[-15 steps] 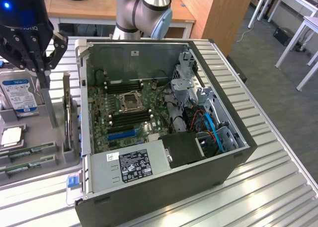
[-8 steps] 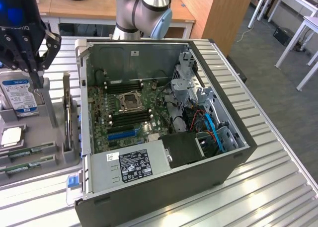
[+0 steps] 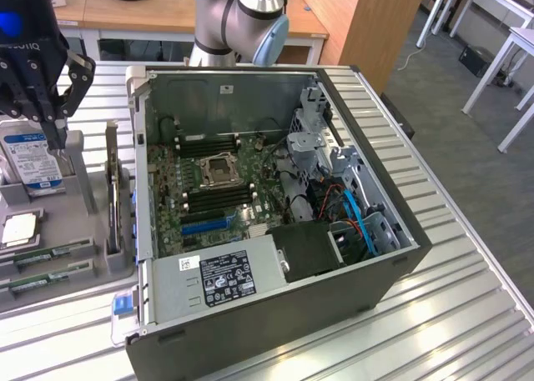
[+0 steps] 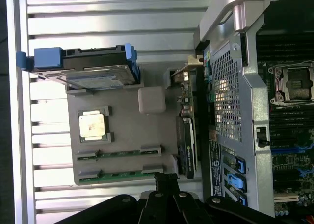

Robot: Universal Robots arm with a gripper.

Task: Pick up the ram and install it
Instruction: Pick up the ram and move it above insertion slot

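Gripper [image 3: 58, 142] is hovering over the grey tray [image 4: 127, 131], pinched shut and carrying nothing. The ram [image 4: 122, 174] is lying slotted there. To my eye, a good grasp is calling for jaws squared across its thin edges.

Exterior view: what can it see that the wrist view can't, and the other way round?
The exterior view gives the power supply, the blue cables and the arm. The wrist view gives the case's perforated side grille. Both share the grey tray with two ram sticks, the hard drive, the CPU socket and the shut gripper near the tray.
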